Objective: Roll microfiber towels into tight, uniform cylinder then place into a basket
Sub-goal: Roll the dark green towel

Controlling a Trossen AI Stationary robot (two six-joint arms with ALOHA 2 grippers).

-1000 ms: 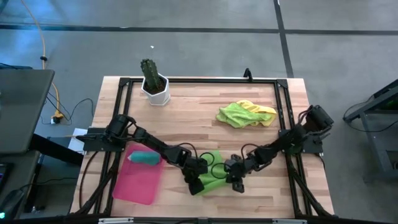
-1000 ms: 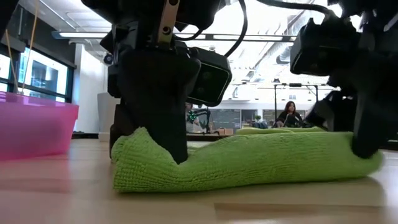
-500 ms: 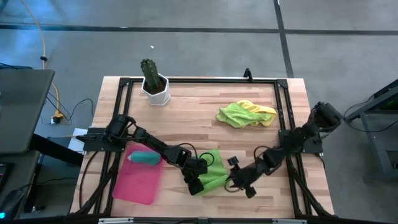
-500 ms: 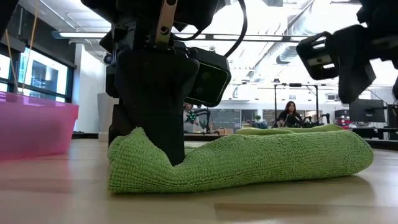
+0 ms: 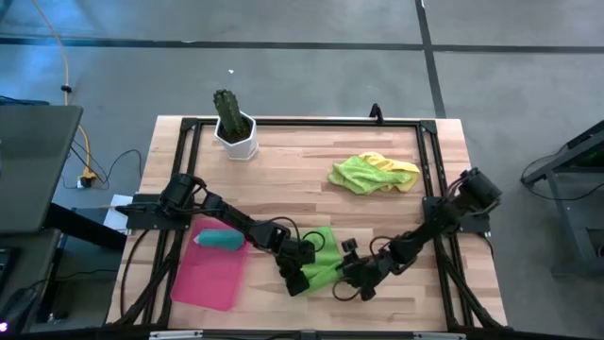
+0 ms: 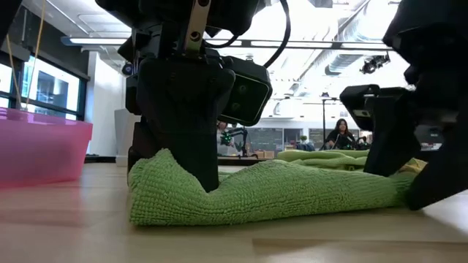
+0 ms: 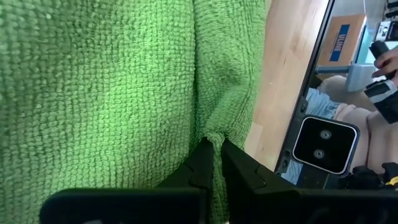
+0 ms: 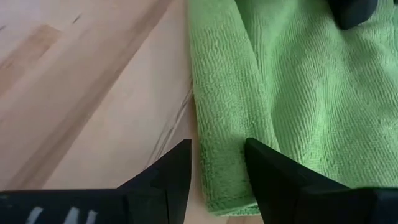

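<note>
A green towel (image 5: 323,257), partly rolled, lies on the table near its front edge. My left gripper (image 5: 294,281) is shut on the towel's left end (image 6: 157,183). My right gripper (image 5: 343,283) stands open and low at the towel's right end (image 6: 395,191). In the right wrist view the towel's thick rolled edge (image 8: 219,143) runs between its fingers. The pink basket (image 5: 203,279) lies to the left, and a rolled teal towel (image 5: 219,240) rests in its far end. A lime green and a yellow towel (image 5: 373,173) lie crumpled at the far right. My left gripper pinches a raised fold (image 7: 213,134) at the green towel's edge between its two fingers. The fingers slant down from the table's left and dent the cloth, and the rest lies on the table. My right gripper: whether its fingers (image 8: 258,163) touch the towel, I cannot tell.
A white pot with a cactus (image 5: 234,130) stands at the far left corner. A black frame (image 5: 429,189) runs around the table. Bare wood lies between the green towel and the crumpled towels.
My right gripper came off the green towel's right end, swung up and toward the table's right edge, then came back down to that end with its wrist rolled. The towel's right end now lies flatter. My left gripper kept its hold.
</note>
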